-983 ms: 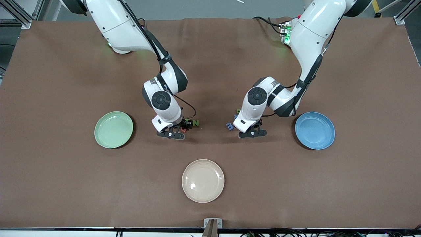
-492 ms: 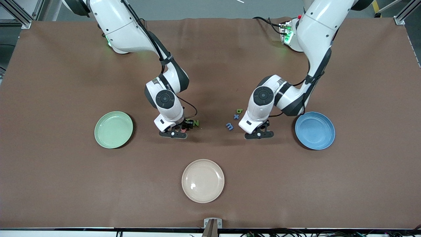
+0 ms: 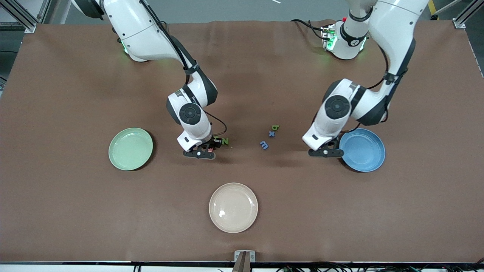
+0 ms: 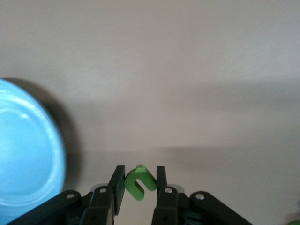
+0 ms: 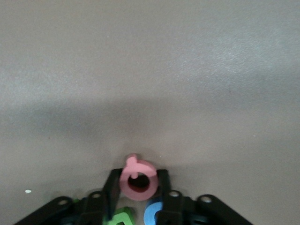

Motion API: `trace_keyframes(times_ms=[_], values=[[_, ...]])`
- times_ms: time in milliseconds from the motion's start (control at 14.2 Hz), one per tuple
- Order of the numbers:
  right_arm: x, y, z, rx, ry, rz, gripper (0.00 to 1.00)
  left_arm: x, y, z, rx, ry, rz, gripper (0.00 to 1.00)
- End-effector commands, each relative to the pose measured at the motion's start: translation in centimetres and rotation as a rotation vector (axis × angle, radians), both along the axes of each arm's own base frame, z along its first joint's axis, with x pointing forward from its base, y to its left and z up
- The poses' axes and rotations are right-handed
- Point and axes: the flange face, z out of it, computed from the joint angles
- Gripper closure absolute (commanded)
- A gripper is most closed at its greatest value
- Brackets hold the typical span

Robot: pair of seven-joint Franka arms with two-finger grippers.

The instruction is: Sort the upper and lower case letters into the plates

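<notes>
L arm has swung from the letter cluster toward the blue plate (image 3: 362, 149); left tool (image 4: 138, 194), clamped on green n (image 4: 139, 181), now hangs at the plate's rim, so a drop looks next. R arm barely moved: right tool (image 5: 138, 194) has just closed round pink Q (image 5: 137, 180), low on the desk (image 3: 75, 94), N (image 3: 225, 141) beside it. b (image 3: 275, 127), x (image 3: 272, 133), m (image 3: 264, 144) lie between the tools.
</notes>
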Motion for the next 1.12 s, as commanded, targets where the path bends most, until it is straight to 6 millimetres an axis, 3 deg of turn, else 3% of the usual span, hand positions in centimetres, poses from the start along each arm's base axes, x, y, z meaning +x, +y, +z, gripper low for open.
trace_keyframes(times_ms=[0, 140, 421, 562, 702, 843, 1053], values=[[0.0, -0.6, -0.2, -0.017, -0.002, -0.027, 0.99, -1.8, 3.8, 1.2, 0.026, 0.003, -0.061, 0.89], [0.4, -1.6, 0.2, -0.035, 0.026, -0.032, 1.00, -1.8, 7.8, 1.7, 0.036, 0.012, -0.098, 0.89], [2.5, -5.2, 7.0, -0.034, 0.035, 0.019, 1.00, -0.8, 15.2, 1.7, 0.031, 0.025, -0.153, 0.89], [4.2, -8.4, 8.5, -0.027, 0.023, 0.023, 1.00, -0.2, 18.6, 0.7, 0.005, 0.003, -0.200, 0.89], [6.1, -12.6, 8.6, -0.024, 0.023, 0.036, 1.00, 0.1, 20.4, -0.7, -0.016, -0.017, -0.221, 0.89], [7.4, -17.7, 9.5, -0.023, 0.033, 0.090, 1.00, 0.2, 20.8, -2.0, -0.034, -0.030, -0.227, 0.89], [7.2, -24.0, 9.8, -0.022, 0.068, 0.142, 1.00, 0.0, 21.3, -2.9, -0.021, -0.018, -0.250, 0.88]])
